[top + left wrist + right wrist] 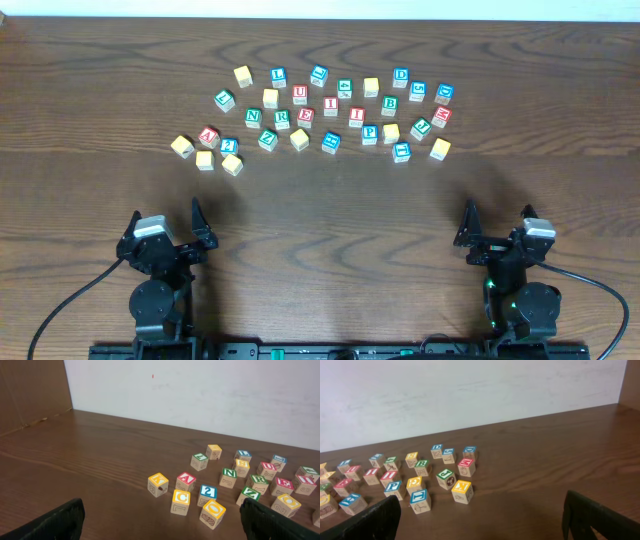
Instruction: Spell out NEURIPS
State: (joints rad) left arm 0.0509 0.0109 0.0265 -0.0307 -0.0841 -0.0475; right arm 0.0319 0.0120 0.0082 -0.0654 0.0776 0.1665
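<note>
While both arms rest at the near edge of the dark brown wooden table [320,260], left gripper [165,216] and right gripper [498,216]: jaws wide apart, empty, apparently ready for a first pick. Small wooden alphabet cubes [330,106]: loose unsorted scatter mid-table, well apart from both. Green-lettered N cube [253,116], red-lettered E cube [305,116], blue-lettered P cube [369,132]: mixed among others; word not yet laid out.
</note>
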